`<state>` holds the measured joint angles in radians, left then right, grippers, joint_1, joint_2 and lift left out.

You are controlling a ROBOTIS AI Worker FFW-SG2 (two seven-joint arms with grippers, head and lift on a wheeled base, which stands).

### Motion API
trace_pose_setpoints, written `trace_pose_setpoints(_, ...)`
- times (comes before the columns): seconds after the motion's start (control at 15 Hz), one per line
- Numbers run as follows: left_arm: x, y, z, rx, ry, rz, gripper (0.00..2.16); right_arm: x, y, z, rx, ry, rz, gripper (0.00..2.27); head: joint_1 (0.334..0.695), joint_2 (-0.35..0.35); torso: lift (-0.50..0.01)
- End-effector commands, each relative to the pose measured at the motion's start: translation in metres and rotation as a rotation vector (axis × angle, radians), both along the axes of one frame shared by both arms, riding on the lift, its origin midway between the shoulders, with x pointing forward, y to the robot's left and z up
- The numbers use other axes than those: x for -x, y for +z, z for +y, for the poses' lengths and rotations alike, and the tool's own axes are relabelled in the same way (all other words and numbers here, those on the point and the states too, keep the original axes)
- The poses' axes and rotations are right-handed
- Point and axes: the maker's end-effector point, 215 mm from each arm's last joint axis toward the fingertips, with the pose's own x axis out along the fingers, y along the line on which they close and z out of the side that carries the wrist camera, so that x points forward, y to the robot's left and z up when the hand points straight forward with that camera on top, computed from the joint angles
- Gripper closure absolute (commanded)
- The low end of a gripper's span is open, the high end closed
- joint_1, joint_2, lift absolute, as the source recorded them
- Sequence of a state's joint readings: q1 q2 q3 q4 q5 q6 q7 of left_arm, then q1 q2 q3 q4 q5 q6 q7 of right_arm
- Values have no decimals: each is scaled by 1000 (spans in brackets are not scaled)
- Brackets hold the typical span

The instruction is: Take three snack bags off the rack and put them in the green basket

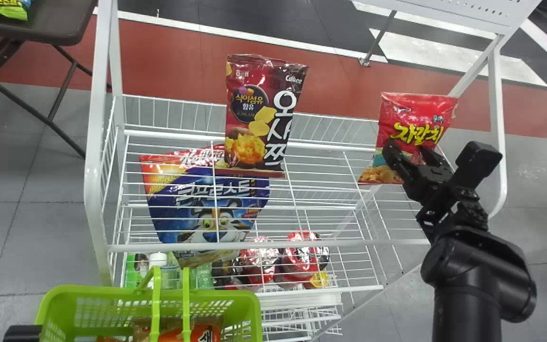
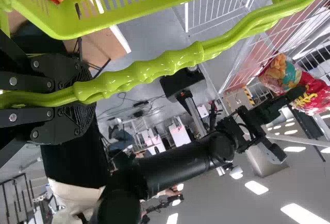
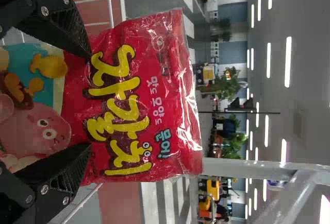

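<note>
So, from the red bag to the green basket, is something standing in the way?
Yes: in the head view, the white front rail crosses the direct line from the red bag, and handles stand over the basket.

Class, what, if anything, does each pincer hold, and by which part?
Left pincer: green basket, by its handle. Right pincer: at the red snack bag, but not gripping it yet.

Red snack bag [image 3: 139, 100] with yellow lettering; plain lime-green basket [image 1: 150, 293].
</note>
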<state>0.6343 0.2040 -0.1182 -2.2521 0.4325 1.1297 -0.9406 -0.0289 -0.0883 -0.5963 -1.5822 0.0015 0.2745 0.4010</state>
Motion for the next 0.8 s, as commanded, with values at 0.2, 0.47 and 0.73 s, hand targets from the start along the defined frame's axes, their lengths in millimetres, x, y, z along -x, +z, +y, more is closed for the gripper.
trace_pose_setpoints(0.2, -3, -2, -1, -2, 1, 4, 1700, 33, 32, 16, -28, 67, -138, 2115, 695, -350, -24)
trace_pose_setpoints(0.47, -2, -1, -4, -1, -1, 6, 1700, 44, 50, 15, -19, 68, -173, 2162, 695, -350, -24)
trace_pose_setpoints(0.73, -1, -1, -4, -3, -4, 8, 1700, 47, 47, 8, -30, 60, -165, 2162, 695, -350, -24)
